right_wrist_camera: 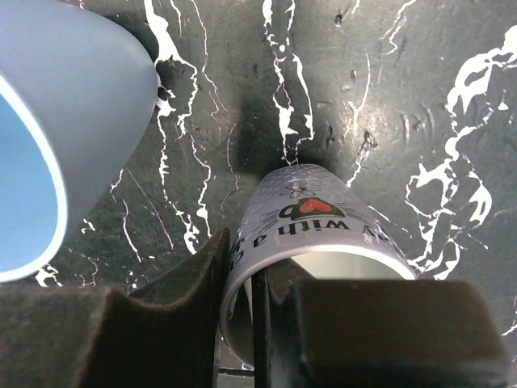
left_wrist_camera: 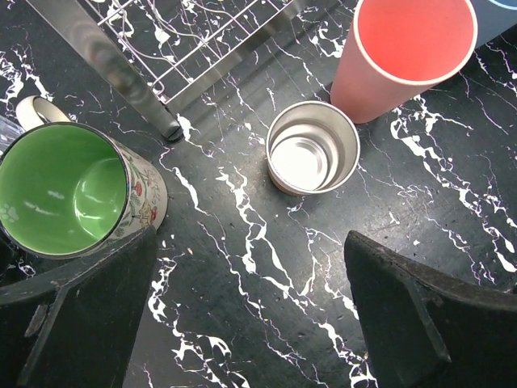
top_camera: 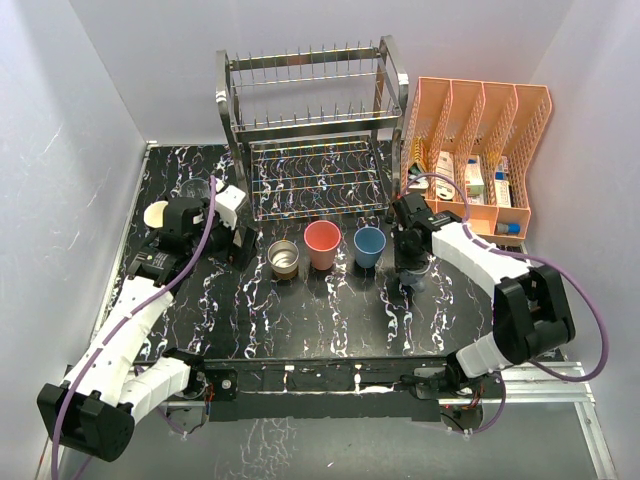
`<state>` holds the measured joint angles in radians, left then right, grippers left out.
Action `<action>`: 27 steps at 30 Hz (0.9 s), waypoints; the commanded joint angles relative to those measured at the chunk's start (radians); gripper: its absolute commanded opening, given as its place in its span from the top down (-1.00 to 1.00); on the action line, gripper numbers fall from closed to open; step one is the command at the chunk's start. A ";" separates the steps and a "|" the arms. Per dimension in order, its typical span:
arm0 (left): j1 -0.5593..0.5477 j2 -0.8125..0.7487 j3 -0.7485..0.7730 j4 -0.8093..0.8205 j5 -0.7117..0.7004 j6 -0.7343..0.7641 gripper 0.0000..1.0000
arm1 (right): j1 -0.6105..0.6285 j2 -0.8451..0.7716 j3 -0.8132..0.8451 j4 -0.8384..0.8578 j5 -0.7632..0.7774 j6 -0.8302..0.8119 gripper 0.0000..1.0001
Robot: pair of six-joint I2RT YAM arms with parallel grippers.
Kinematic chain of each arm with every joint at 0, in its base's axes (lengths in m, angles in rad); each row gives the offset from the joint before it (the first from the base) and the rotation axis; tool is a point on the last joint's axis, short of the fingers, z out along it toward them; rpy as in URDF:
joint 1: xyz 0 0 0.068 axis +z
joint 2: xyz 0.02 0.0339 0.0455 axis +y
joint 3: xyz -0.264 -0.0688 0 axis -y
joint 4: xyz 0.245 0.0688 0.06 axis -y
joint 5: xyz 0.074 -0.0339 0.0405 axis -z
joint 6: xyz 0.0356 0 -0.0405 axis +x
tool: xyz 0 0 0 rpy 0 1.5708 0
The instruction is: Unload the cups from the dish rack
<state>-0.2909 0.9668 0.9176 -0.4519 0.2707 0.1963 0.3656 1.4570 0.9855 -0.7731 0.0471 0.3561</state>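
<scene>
Right jaws pinch the printed cup (right_wrist_camera: 323, 234) by its rim just beside the light-blue tumbler (right_wrist_camera: 73, 121), left jaws gape empty: a tilted release could topple either.

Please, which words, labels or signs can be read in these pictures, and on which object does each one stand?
"with a": on the grey mug, under a small red heart sign; the letters on both sides are cut off or hidden.
Labels on the boxes in the orange organizer: too small to read.
No other text can be read.
</scene>
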 commanded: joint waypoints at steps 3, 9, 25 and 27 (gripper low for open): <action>0.001 -0.018 -0.003 0.037 0.025 -0.024 -0.94 | 0.004 0.040 0.045 0.096 -0.032 -0.067 0.85; 0.001 -0.014 -0.007 0.055 0.025 -0.027 -0.94 | 0.007 0.049 0.050 0.119 -0.037 -0.094 0.84; 0.001 -0.019 -0.016 0.079 -0.008 -0.042 -0.94 | 0.044 -0.065 0.058 0.098 0.038 -0.076 0.27; 0.001 -0.022 -0.018 0.080 -0.012 -0.042 -0.94 | 0.045 -0.088 0.080 0.070 0.052 -0.071 0.20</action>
<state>-0.2909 0.9668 0.9142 -0.3897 0.2687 0.1642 0.4061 1.4384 0.9916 -0.6891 0.0513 0.2802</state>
